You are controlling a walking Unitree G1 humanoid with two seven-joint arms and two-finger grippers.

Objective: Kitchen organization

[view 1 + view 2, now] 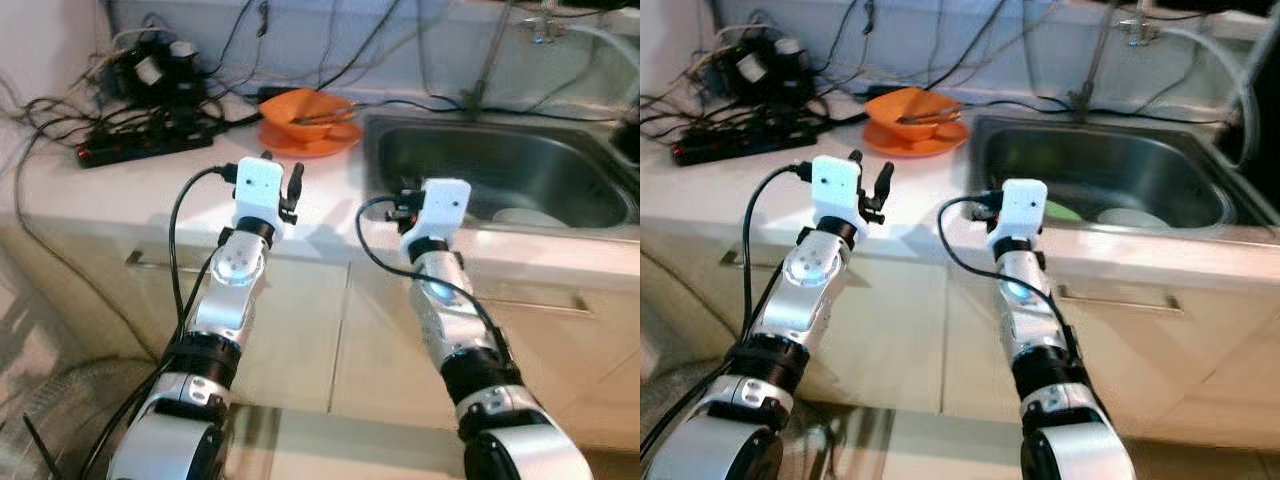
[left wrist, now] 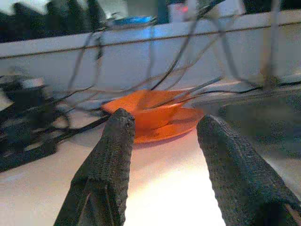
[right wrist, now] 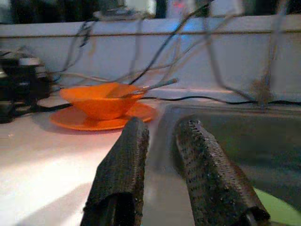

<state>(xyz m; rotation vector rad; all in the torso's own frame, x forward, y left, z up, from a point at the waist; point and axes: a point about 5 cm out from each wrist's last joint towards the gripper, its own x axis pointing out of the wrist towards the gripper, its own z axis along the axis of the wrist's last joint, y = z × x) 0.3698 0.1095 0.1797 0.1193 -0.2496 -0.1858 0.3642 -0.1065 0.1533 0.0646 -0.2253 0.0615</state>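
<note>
— Left wrist view put the orange bowl (image 2: 149,109) straight between our left gripper (image 2: 164,141)'s fingers; how did we hold them?

— We held them spread wide with nothing between them, low over the white countertop (image 1: 120,195), well short of the bowl. It sat on an orange plate (image 1: 312,140) by the back wall, with metal utensils (image 1: 325,116) resting in it, just beside the sink (image 1: 500,170).

— And our right gripper (image 3: 162,155)?

— We kept its fingers only a little apart, also empty, at the counter's front edge by the sink's near corner. We judged both arms were raised there to be ready for a reach.

— Anything in the sink?

— We saw a white dish (image 1: 530,215) and something green (image 1: 1062,211) in the basin. A power strip (image 1: 140,148) and tangled cables (image 1: 150,60) crowded the counter's left end, a likely snag.
</note>
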